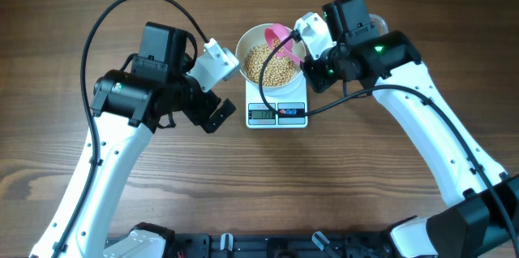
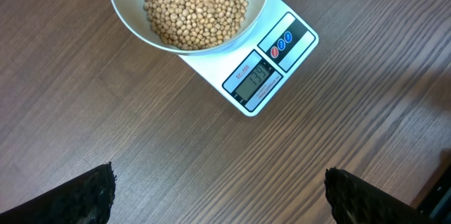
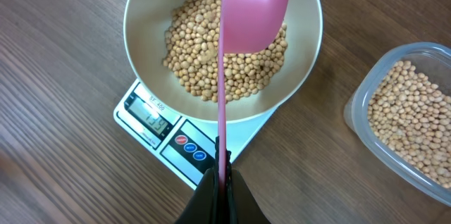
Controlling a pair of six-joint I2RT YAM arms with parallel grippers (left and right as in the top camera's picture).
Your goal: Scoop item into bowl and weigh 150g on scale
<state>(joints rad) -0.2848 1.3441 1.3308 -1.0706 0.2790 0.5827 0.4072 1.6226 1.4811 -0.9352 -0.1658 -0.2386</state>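
Overhead, the round white deep bowl sat on the small white square digital scale at the middle of the brown wood-grain worktop, with a heap of small tan-yellow beans inside it. The right gripper was clamped tight on the thin handle end of a pink plastic scoop, whose head hung over the bowl's far half. The left gripper stood wide apart, holding nothing, just beside the scale.

The likeliest slip, as I judged it, was overshooting the target: one full tip of the scoop could add too many beans. If the scoop leaned on the rim or the heap, it would press on the scale and falsify the reading. The long handle, pinched only at its end, might also swing in the grip and scatter beans.

Only the right wrist view showed the clear rounded plastic tub of spare beans near the bowl; overhead, the right arm covered it. The left wrist view gave the plainest look at the lit display, though its digits stayed hard to read.
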